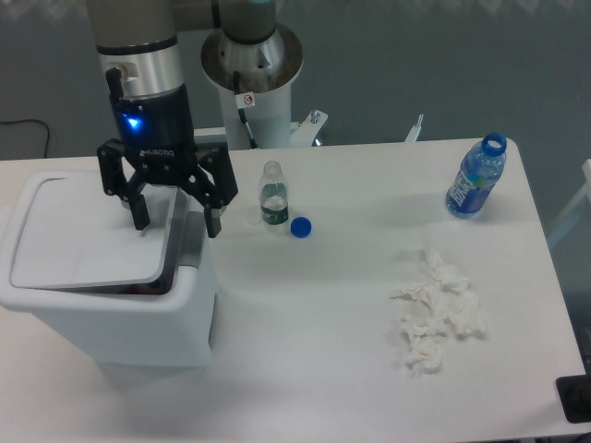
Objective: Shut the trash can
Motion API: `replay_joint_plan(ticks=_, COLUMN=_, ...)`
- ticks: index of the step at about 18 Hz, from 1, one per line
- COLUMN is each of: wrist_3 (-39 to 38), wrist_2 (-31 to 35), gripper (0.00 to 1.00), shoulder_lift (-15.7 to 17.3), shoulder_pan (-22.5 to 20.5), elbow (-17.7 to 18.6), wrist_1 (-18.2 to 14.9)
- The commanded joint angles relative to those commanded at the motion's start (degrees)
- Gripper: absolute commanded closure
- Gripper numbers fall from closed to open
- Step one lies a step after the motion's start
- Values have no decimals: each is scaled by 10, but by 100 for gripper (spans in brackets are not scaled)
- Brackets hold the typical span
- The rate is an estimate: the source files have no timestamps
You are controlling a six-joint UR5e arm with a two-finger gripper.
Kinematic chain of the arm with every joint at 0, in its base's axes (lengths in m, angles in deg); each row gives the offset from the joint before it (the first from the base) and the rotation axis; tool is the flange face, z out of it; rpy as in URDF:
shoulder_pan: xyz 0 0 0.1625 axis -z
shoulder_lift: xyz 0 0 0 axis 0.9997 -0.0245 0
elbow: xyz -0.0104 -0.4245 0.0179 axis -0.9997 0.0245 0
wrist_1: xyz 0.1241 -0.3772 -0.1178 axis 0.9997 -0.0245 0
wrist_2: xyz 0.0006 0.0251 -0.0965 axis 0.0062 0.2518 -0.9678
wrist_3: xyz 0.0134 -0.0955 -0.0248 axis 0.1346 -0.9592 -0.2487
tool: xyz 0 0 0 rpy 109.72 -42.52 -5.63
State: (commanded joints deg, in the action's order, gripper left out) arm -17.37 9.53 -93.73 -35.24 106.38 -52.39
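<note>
The trash can [120, 318] is a big white boxy bin at the table's left front. Its flat white lid [78, 235] lies nearly level over the opening, with a dark gap still showing along its right and front edges. My gripper [177, 224] hangs over the can's right rim, open, its two black fingers spread wide with nothing between them. One fingertip [140, 220] is at the lid's right edge; the other hangs past the can's right side.
A small clear bottle [271, 195] stands mid-table with a blue cap [300, 226] beside it. A blue water bottle [476, 177] stands far right. Crumpled white tissues [434, 314] lie at right front. The arm's base [251, 69] is behind.
</note>
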Motion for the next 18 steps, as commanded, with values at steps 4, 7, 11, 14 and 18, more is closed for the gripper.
replay_joint_plan(ticks=4, wrist_3=1, wrist_2=0, gripper=0, shoulder_lift=-3, shoulder_pan=-3, elbow=1, wrist_1=1)
replay_joint_plan(ticks=7, wrist_3=1, wrist_2=-1, gripper=0, shoulder_lift=-7, shoulder_pan=-4, elbow=2, wrist_1=2)
replay_joint_plan(ticks=11, wrist_3=1, wrist_2=0, gripper=0, shoulder_lift=-8, shoulder_pan=-4, elbow=3, wrist_1=4)
replay_joint_plan(ticks=14, wrist_3=1, wrist_2=0, gripper=0, shoulder_lift=-12, shoulder_pan=-4, elbow=2, wrist_1=6)
replay_joint_plan(ticks=18, wrist_3=1, wrist_2=0, gripper=0, shoulder_lift=-18, shoulder_pan=-9, elbow=3, wrist_1=8)
